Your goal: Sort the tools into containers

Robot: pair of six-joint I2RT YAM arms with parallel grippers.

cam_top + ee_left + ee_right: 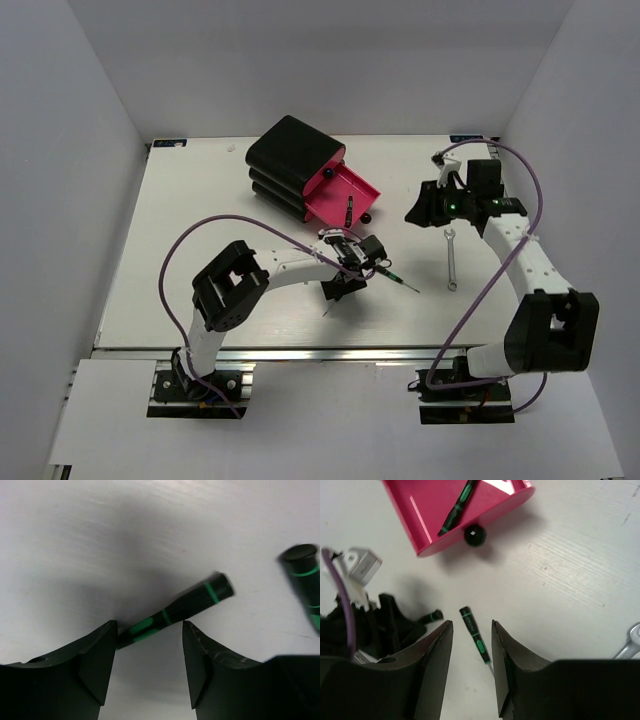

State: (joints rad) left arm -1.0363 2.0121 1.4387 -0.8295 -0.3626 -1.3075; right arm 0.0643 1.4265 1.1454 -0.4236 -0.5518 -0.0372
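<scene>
The black casing (290, 150) stands at the back with one pink drawer (335, 190) pulled open. One thin black screwdriver with green bands (348, 212) lies in that drawer and also shows in the right wrist view (457, 505). My left gripper (342, 285) is open and low over the table, with a second thin screwdriver (175, 609) lying just beyond its fingertips (107, 635), not gripped. A third thin screwdriver (400, 280) lies to its right, and it shows below my open, empty right gripper (471, 623). The silver wrench (451, 258) lies on the table. The larger screwdriver is out of view.
The drawer's black knob (474, 534) faces the table's middle. Purple cables loop over both arms. White walls close in the table on three sides. The left arm's wrist (365, 630) sits close beside the right gripper's view.
</scene>
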